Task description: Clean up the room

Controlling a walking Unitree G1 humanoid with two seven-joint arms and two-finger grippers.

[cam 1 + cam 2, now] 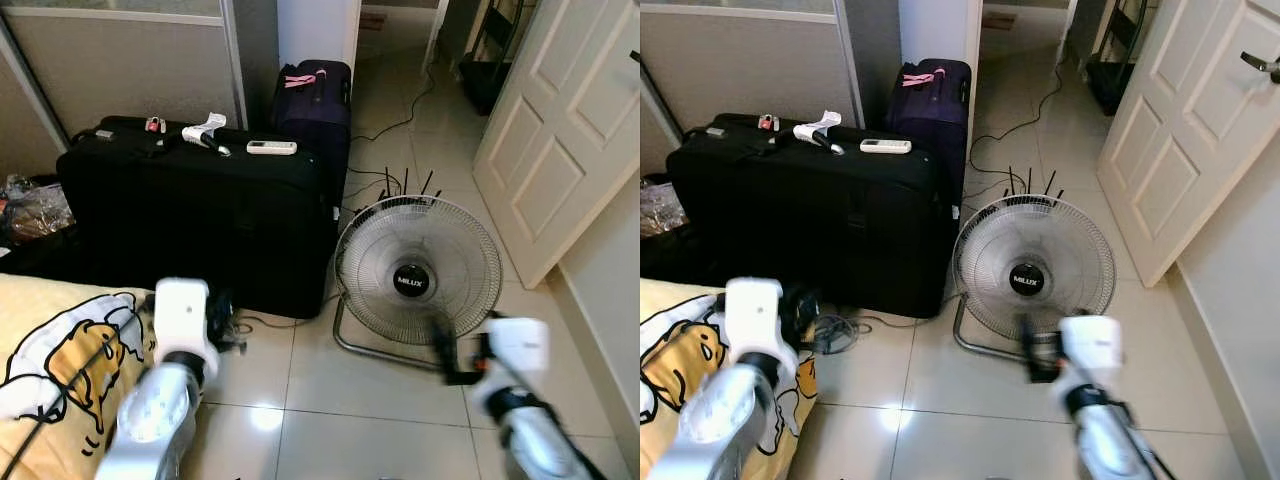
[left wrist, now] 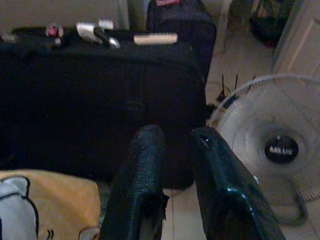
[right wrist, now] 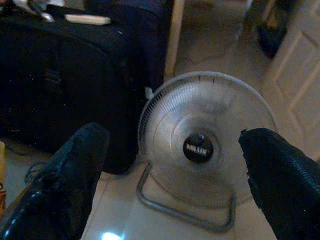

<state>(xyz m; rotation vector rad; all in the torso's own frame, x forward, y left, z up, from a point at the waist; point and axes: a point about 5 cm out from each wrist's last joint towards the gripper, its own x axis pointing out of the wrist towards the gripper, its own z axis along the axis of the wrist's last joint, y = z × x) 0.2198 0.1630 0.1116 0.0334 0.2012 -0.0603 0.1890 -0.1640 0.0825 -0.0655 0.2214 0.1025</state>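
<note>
A pale tiled floor (image 1: 400, 400) carries a large black suitcase (image 1: 200, 230) standing on its long edge, a dark purple suitcase (image 1: 315, 105) just behind it by the wall, and a round floor fan (image 1: 418, 272) on a metal loop stand just beside the black case. Along the black suitcase's top lie a white remote control (image 1: 271, 148), a white-handled item (image 1: 205, 133) and a small red-and-white thing (image 1: 154, 124). Cables (image 1: 400, 115) trail over the tiles toward the doorway, and a yellow cartoon-print bedcover (image 1: 60, 360) covers the near corner.

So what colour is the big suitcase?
The big suitcase is black, clearest in the left eye view.
</note>
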